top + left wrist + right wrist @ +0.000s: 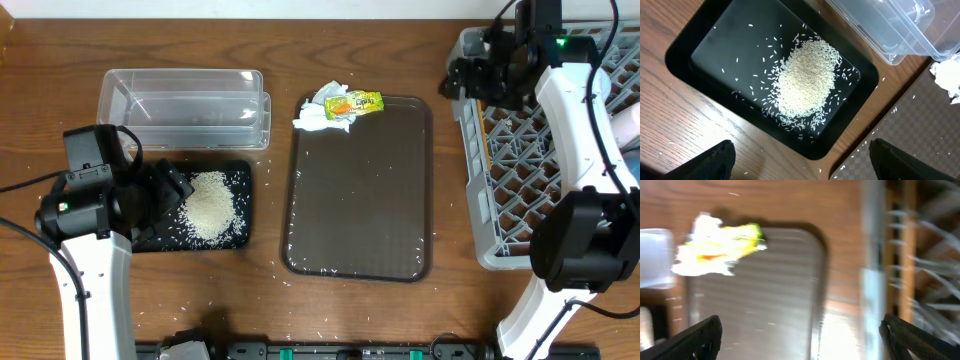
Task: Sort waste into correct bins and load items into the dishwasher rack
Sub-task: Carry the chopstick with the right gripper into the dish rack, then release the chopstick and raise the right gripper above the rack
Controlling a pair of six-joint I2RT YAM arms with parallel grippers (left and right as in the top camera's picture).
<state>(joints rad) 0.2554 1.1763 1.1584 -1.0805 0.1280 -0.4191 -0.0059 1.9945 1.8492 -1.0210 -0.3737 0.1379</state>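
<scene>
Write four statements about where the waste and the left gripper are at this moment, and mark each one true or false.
1. The rice is heaped in the black tray. True.
2. The napkin lies inside the clear tub. False: the tub looks empty, and the napkin lies at a far corner of the brown serving tray.
3. The snack wrapper lies against the napkin. True.
4. The left gripper is shut on a cup. False: it is open, holds nothing and hangs over the black tray.
</scene>
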